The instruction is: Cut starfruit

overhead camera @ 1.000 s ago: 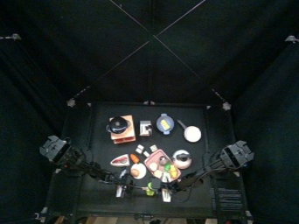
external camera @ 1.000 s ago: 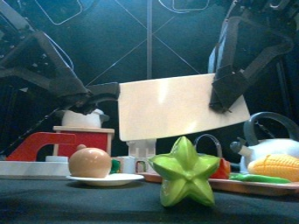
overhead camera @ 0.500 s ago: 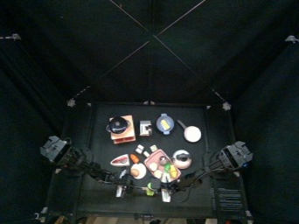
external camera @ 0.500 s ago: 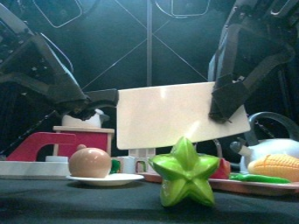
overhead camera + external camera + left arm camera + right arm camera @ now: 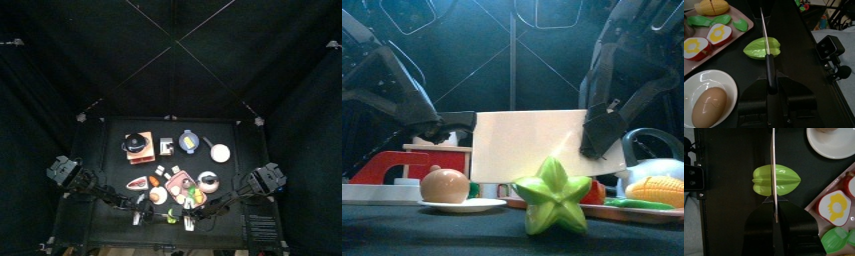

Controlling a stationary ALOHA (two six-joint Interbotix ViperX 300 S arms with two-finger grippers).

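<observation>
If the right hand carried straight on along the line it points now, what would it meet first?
Most likely the starfruit: the cleaver blade in the right hand runs over its middle. Whether the edge already touches is unclear.

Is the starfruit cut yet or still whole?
Still whole: the starfruit stands uncut, with the white blade behind and above it.

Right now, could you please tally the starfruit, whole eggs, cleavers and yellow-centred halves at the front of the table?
starfruit: 1
whole egg: 1
cleaver: 1
yellow-centred halves: 2
Total: 5
</observation>
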